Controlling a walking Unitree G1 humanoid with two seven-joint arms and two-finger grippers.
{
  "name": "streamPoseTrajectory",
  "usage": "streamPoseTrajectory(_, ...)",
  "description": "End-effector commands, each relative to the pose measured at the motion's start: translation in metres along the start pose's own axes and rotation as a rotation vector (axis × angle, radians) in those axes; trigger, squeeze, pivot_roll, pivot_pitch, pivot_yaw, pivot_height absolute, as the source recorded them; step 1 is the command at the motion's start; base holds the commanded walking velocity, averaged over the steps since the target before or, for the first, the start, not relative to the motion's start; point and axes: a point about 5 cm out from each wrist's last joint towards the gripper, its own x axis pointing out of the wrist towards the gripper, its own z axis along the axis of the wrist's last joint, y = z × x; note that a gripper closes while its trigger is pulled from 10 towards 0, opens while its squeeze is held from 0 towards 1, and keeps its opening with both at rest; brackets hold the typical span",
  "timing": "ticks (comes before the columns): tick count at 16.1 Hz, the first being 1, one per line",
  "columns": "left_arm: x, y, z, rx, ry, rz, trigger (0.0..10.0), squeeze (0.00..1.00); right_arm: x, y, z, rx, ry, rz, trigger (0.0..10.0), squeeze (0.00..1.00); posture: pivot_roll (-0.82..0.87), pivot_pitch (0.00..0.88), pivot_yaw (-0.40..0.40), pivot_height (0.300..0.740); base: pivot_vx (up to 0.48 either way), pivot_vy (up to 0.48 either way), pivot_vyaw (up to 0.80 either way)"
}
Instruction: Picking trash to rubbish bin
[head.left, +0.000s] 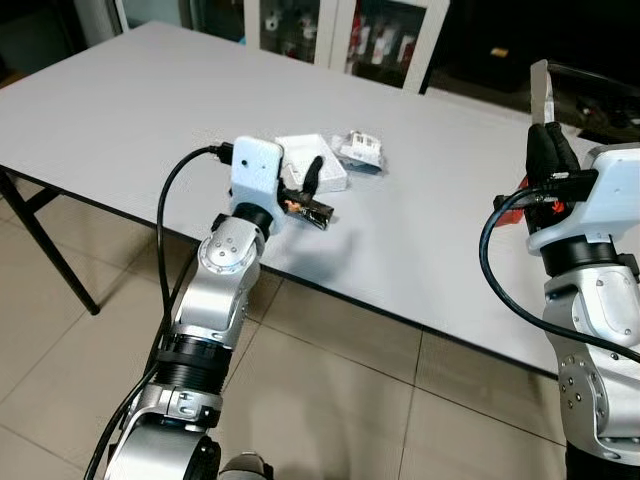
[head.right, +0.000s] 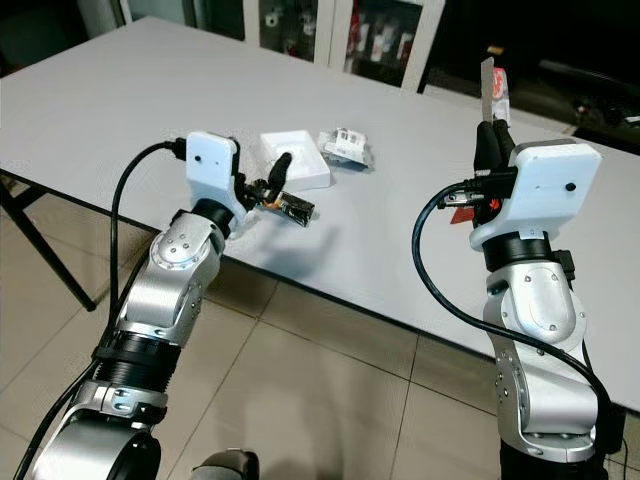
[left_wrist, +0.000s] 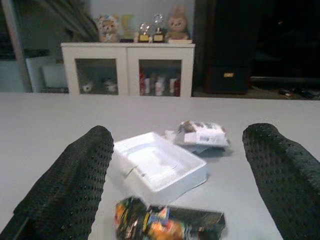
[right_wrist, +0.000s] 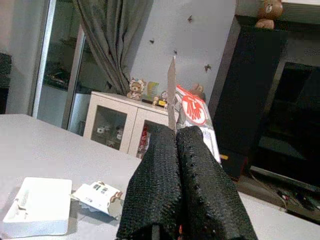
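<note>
The left arm reaches up from the floor side, elbow bent, its left gripper (left_wrist: 175, 200) held low over the grey table (head.left: 130, 110) with fingers (left_wrist: 75, 185) spread wide and empty. A dark snack wrapper (head.left: 312, 209) lies just below them, beside a white tray (head.right: 296, 158) and a crumpled packet (head.left: 359, 149). The right arm stands raised, its right gripper (head.right: 492, 135) pointing upward, fingers pressed together on a thin red-and-white wrapper (right_wrist: 192, 112).

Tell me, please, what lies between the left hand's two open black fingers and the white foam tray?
A dark, colourful snack wrapper lies on the grey table between the left hand and the white foam tray, seen in the left wrist view.
</note>
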Motion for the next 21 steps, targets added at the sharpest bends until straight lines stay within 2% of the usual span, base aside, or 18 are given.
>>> streamPoseTrajectory(1,0.000,0.000,-0.007,0.018,0.044,0.023,10.0,0.00,-0.002,-0.004,-0.001,-0.023,0.012,-0.003,10.0,0.00,0.22,0.108,-0.110,0.740,0.000,0.000,0.00)
streamPoseTrajectory(4,-0.001,0.006,-0.012,0.045,0.080,0.063,10.0,0.00,-0.003,-0.004,-0.003,-0.024,0.023,0.000,10.0,0.00,0.22,0.115,-0.112,0.740,0.000,0.000,0.00)
streamPoseTrajectory(8,-0.007,0.015,-0.033,0.125,0.183,0.119,10.0,0.00,-0.005,-0.003,-0.005,-0.023,0.040,0.003,10.0,0.00,0.22,0.135,-0.113,0.740,0.000,0.000,0.00)
streamPoseTrajectory(12,-0.014,0.018,-0.056,0.148,0.231,0.128,10.0,0.00,-0.005,-0.004,-0.006,-0.022,0.044,0.004,10.0,0.00,0.22,0.133,-0.116,0.740,0.000,0.000,0.00)
streamPoseTrajectory(21,-0.010,0.029,-0.065,0.189,0.216,0.143,10.0,0.00,-0.011,-0.002,-0.006,-0.013,0.062,-0.005,10.0,0.00,0.20,0.169,-0.104,0.740,0.000,0.000,0.00)
